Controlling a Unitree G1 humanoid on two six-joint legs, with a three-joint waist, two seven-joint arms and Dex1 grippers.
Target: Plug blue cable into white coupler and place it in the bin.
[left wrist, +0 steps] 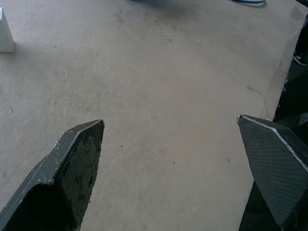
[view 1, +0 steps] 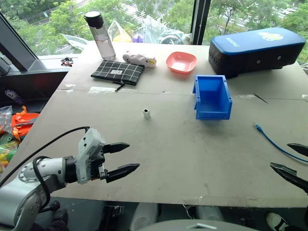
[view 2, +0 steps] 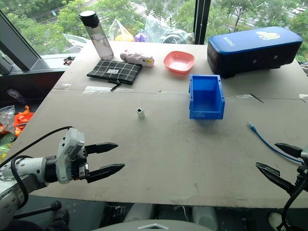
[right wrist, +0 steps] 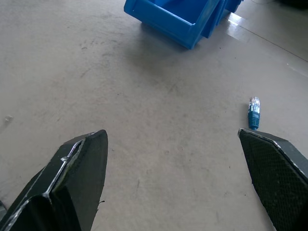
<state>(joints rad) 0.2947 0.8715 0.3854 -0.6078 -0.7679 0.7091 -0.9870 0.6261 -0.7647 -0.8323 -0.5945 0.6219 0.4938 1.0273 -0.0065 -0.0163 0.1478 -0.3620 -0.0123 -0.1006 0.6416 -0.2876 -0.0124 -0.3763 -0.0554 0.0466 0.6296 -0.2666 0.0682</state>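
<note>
Both jaws gape empty; one blue cable [view 1: 276,142], one white coupler [view 1: 147,113].

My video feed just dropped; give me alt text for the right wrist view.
The right gripper is open over bare table, holding nothing. The blue cable lies with its plug end just ahead of one finger, and the bin stands farther off.

One bin [view 1: 212,97], one blue cable [view 1: 272,139], one white coupler [view 1: 146,113], one bowl [view 1: 181,62], one bottle [view 1: 100,35].

Blue bin [view 1: 212,98], pink bowl [view 1: 181,62], black-and-white checked pouch [view 1: 118,72].
</note>
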